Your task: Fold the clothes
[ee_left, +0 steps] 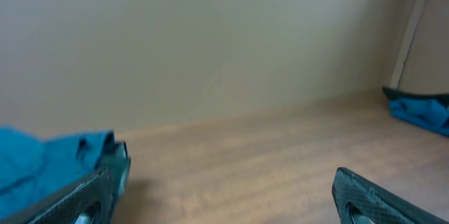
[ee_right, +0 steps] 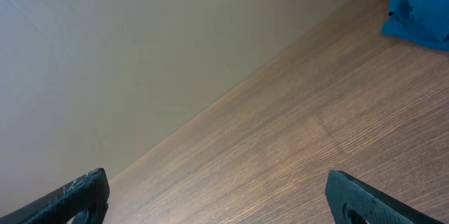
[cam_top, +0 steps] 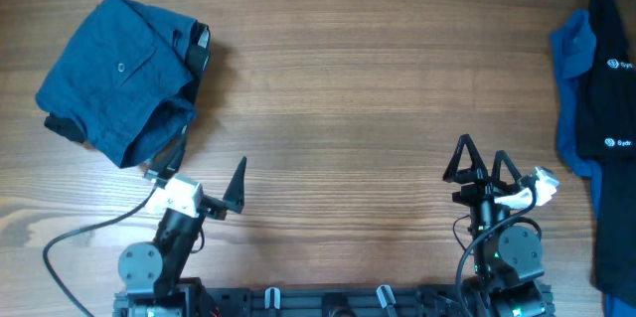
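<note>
The dark blue denim shorts [cam_top: 124, 74] lie folded at the table's far left, with a buttoned back pocket on top. They show as a blue edge at the lower left of the left wrist view [ee_left: 42, 164]. A pile of black and bright blue garments [cam_top: 601, 88] lies at the right edge. It shows in the left wrist view [ee_left: 421, 110] and the right wrist view [ee_right: 421, 13]. My left gripper [cam_top: 204, 170] is open and empty, just in front of the shorts. My right gripper [cam_top: 481, 161] is open and empty near the front right.
The wooden table [cam_top: 348, 108] spans the view. A cable [cam_top: 89, 230] runs from the left arm toward the front left. A pale wall [ee_right: 140, 41] stands beyond the table's far edge.
</note>
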